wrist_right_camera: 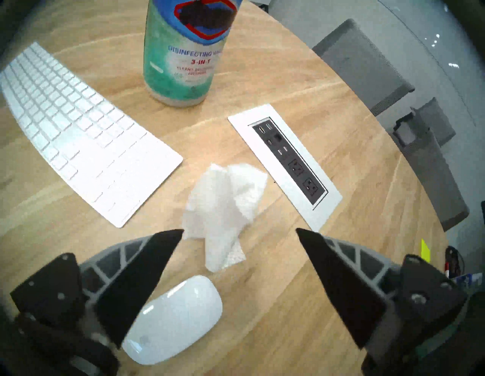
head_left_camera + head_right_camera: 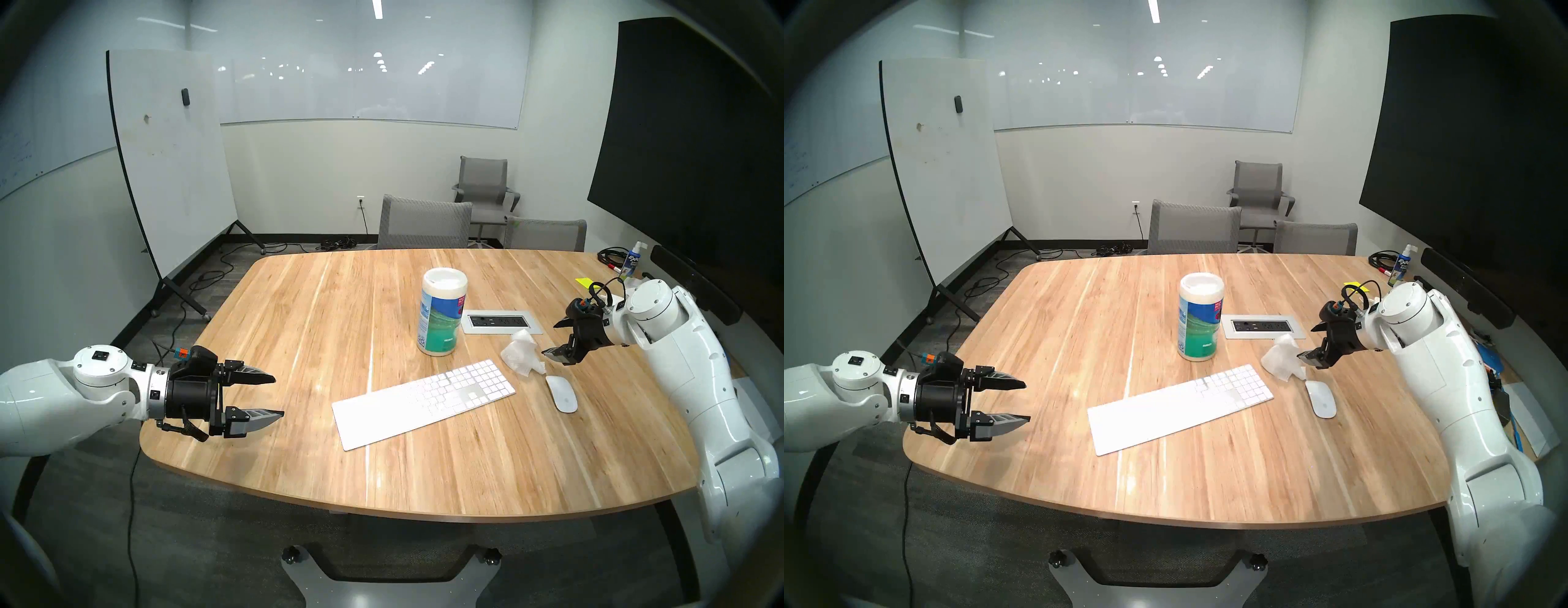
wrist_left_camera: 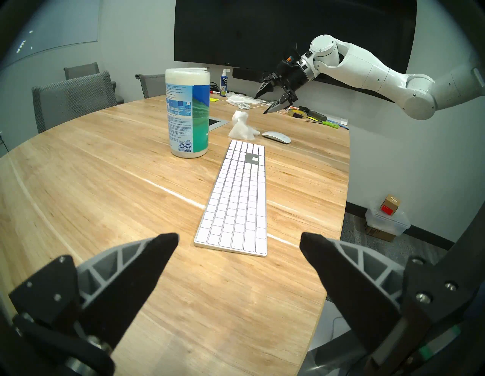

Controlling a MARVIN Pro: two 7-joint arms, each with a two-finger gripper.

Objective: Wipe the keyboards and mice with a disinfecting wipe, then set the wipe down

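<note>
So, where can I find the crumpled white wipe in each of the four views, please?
Head stereo left: wipe, right of centre, beside the keyboard's far end.
Head stereo right: wipe, right of centre, same spot.
Left wrist: wipe, upper centre, beyond the keyboard.
Right wrist: wipe, centre, just ahead of the open right gripper.
Shared landmark: the wipes canister, seen in all four.

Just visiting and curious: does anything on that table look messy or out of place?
The crumpled wipe, lying loose on the table between the keyboard, mouse and power outlet panel, and the clutter of cables, markers and other things along the table's right edge. The keyboard sits askew. Nothing looks spilled or damaged.
</note>
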